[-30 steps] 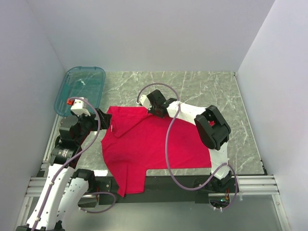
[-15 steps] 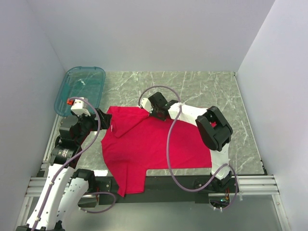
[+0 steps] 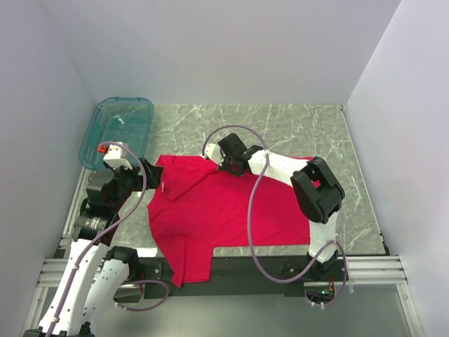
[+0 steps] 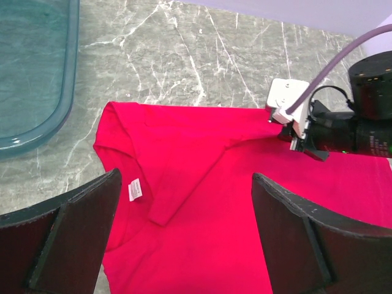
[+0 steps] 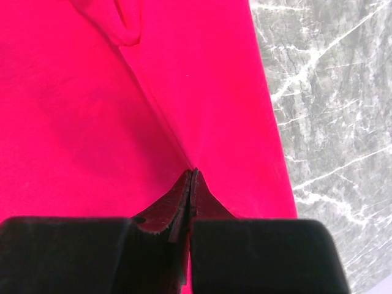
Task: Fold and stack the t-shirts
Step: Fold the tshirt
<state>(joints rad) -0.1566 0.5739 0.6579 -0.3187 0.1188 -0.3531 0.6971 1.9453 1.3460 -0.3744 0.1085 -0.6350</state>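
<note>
A red t-shirt (image 3: 224, 210) lies spread on a grey marble table (image 3: 295, 126), seen from above with two robot arms reaching over it.

The right claw (image 3: 226, 165) sits low on the shirt's far edge. In its own wrist view the right claw (image 5: 193, 174) has its two black fingers pressed together. A taut crease in the cloth starts right at their tips, so they look clamped on a pinch of the shirt. From this claw, nearly all the cloth spreads back toward the arm bases and out to both sides. Bare marble lies just beyond the claw.

The left claw (image 3: 144, 175) hovers at the shirt's collar end. In its wrist view the left claw (image 4: 185, 177) has its fingers wide apart and holds nothing. The white neck label (image 4: 135, 190) lies just inside its left finger. A folded-over flap of cloth runs from near the label slantwise away toward the right claw. A see-through teal tub (image 3: 119, 130) stands beyond and to the left of this claw, apart from the shirt.

The shirt's long axis runs side to side, with the collar under the left claw and the hem off toward the right arm's base. One sleeve hangs past the table's near edge. The left claw is nearer the collar, and the right claw is nearer the far edge. The next fold probably depends on drawing that far edge across the body, toward the bases.
</note>
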